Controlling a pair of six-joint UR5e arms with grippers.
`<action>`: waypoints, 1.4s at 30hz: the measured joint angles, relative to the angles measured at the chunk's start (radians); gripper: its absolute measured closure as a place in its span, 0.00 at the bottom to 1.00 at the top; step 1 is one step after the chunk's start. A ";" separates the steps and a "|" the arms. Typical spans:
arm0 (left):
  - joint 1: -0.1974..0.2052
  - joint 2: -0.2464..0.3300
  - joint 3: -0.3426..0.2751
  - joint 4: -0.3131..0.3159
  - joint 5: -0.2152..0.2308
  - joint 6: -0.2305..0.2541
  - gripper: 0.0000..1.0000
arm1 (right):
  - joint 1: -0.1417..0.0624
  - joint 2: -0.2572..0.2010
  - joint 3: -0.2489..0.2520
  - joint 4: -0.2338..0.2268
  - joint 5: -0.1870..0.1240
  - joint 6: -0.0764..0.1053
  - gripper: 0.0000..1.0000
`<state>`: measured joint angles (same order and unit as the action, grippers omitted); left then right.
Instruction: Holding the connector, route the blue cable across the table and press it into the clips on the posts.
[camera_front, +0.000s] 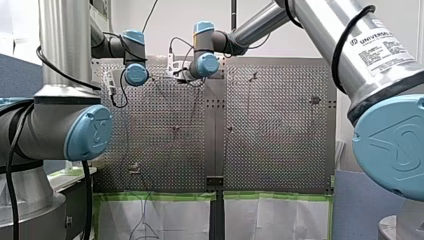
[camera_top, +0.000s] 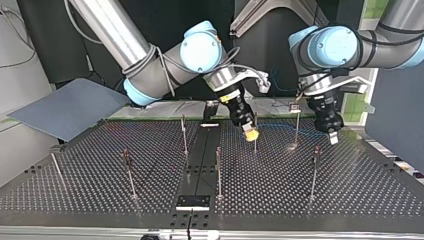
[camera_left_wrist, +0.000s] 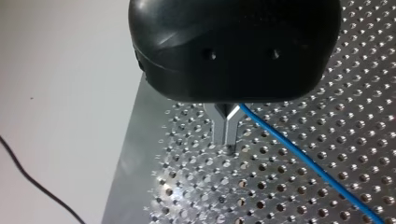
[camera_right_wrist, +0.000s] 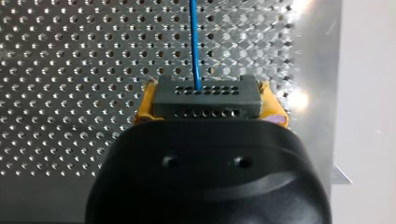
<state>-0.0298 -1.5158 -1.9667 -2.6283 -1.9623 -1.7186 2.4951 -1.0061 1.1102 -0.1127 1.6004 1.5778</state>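
my right end effector pinches the connector, a dark rectangular block with rows of small holes, between its yellow pads. the blue cable, thin and smooth, leaves the block straight ahead over the shiny perforated metal surface. my left end effector has its metal fingers pressed together at the tips, with the cable slanting just beside them.

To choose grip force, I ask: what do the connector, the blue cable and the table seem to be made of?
By look: connector, probably matte dark grey plastic, a moulded block with rows of holes; blue cable, thin, smooth blue sheath, likely plastic insulation; table, bare metal, perforated, showing bright glints.
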 joint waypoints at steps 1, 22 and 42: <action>0.002 0.003 0.001 0.000 0.002 0.000 1.00 | 0.000 0.004 -0.003 0.002 -0.002 0.001 1.00; 0.047 0.019 0.017 -0.006 0.046 -0.012 1.00 | 0.014 0.013 -0.105 0.039 -0.014 -0.001 1.00; 0.108 -0.018 0.033 0.022 0.154 -0.065 1.00 | 0.030 0.017 -0.129 0.062 0.008 0.012 1.00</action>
<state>0.0781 -1.5337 -1.9338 -2.6061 -1.8088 -1.7840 2.5247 -0.9888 0.9808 -0.0511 1.6081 1.5893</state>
